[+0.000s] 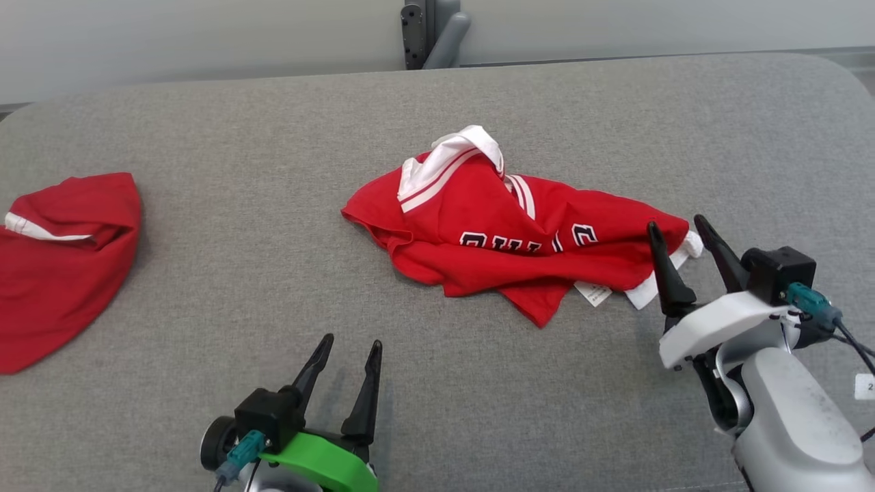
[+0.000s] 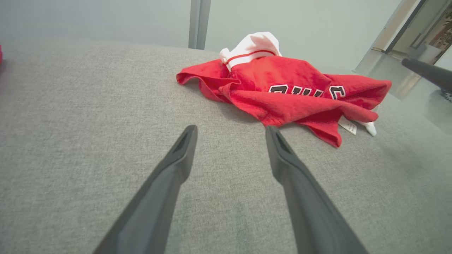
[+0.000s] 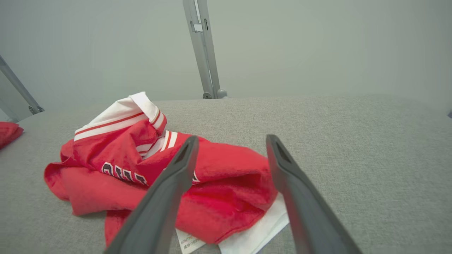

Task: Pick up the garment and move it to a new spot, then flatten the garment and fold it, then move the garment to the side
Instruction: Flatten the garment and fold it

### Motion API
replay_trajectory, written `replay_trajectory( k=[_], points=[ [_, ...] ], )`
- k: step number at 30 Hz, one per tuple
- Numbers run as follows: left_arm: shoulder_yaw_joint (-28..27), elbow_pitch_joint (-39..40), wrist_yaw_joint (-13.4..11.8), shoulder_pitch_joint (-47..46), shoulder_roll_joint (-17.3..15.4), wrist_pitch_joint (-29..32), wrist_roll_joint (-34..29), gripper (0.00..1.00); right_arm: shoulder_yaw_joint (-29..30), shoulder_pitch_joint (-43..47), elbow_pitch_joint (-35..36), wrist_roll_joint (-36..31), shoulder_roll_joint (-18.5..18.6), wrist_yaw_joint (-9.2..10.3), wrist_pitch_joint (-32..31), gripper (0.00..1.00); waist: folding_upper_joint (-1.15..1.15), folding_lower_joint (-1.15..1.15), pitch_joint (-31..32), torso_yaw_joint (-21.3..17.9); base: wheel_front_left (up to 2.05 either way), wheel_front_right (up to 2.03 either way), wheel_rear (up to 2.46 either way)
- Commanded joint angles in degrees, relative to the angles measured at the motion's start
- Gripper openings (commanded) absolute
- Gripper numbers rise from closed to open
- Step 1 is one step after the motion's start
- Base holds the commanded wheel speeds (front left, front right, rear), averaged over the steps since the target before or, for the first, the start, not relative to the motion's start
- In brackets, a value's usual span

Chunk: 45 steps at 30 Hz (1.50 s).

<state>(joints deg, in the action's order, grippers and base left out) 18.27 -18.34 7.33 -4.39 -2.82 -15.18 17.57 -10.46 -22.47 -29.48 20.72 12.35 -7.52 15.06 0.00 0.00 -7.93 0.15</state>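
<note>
The crumpled red jersey with white trim (image 1: pixel 506 232) lies mid-way across the grey fabric surface (image 1: pixel 273 137). It looks soft, light and limp. The right gripper (image 1: pixel 675 223) hovers at its 3 o'clock edge with jaws spread and empty. The left gripper (image 1: pixel 352 339) sits at 7 o'clock, likewise spread. The white-banded hem looks the best place to pinch.

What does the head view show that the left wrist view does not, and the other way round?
Head view, not left wrist: the whole right hand, open at the red jersey's right edge, the green wrist mount, and most of the second red garment at the left. Left wrist, not head: a doorway beyond the grey padded table's corner. Both: the crumpled jersey with white collar, black lettering and white tag, the table, the open left hand.
</note>
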Motion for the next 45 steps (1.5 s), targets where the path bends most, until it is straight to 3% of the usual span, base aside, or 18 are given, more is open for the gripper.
replay_trajectory(
  k=[1, 8, 17, 29, 37, 38, 39, 40, 45],
  points=[
    [0.07, 0.31, 0.18, -0.93, -0.15, 0.04, 0.03, 1.0, 0.27, 0.8, 0.57, -0.25, -0.35, 0.06, 0.15, 1.0, 0.0, 0.0, -0.48, -0.77, 0.0, 0.0, 0.0],
    [6.98, 1.68, 0.18, -6.28, -0.16, 0.05, 1.03, 1.0, 2.02, 4.47, 7.72, -2.79, -4.45, 0.06, 0.15, 1.0, 0.0, 0.0, -4.26, -5.1, 0.0, 0.0, 0.0],
    [17.29, -2.97, 0.19, -13.66, -0.23, 0.05, 0.44, 1.0, 1.79, 1.73, 10.72, -3.32, -5.78, 0.06, 0.15, 1.0, 0.0, 0.0, -9.24, -11.5, 0.0, 0.0, 0.0],
    [14.42, -8.97, 0.12, -17.48, -0.24, 0.05, -3.62, 1.0, 1.1, -0.24, 11.91, -2.95, -7.13, 0.05, 0.15, 1.0, 0.0, 0.0, -13.08, -16.63, 0.0, 0.0, 0.0],
    [11.82, -12.67, 0.09, -18.46, -0.26, 0.07, -6.92, 1.0, 2.38, 0.29, 11.83, -3.1, -7.46, 0.06, 0.15, 1.0, 0.0, 0.0, -14.18, -17.41, 0.0, 0.0, 0.0],
    [11.94, -13.45, 0.1, -18.41, -0.26, 0.08, -6.89, 0.79, 2.48, 0.34, 11.73, -3.17, -7.53, 0.06, 0.15, 1.0, 0.0, 0.0, -14.16, -17.38, 0.0, 0.0, 0.0],
    [12.04, -14.16, 0.1, -18.5, -0.26, 0.08, -7.04, 0.46, 2.58, 0.41, 11.6, -3.27, -7.58, 0.05, 0.15, 1.0, 0.0, 0.0, -14.12, -17.3, 0.0, 0.0, 0.0],
    [12.16, -15.25, 0.1, -18.51, -0.32, 0.13, -6.95, 0.0, 2.71, 0.35, 11.31, -3.34, -7.68, 0.06, 0.15, 1.0, 0.0, 0.0, -13.99, -16.97, 0.0, 0.0, 0.0],
    [12.84, -16.38, 0.1, -18.48, -0.41, 0.13, -6.55, 0.0, 2.84, -0.02, 10.87, -3.37, -7.81, 0.06, 0.15, 1.0, 0.0, 0.0, -13.36, -15.84, 0.0, 0.0, 0.0]
  ],
)
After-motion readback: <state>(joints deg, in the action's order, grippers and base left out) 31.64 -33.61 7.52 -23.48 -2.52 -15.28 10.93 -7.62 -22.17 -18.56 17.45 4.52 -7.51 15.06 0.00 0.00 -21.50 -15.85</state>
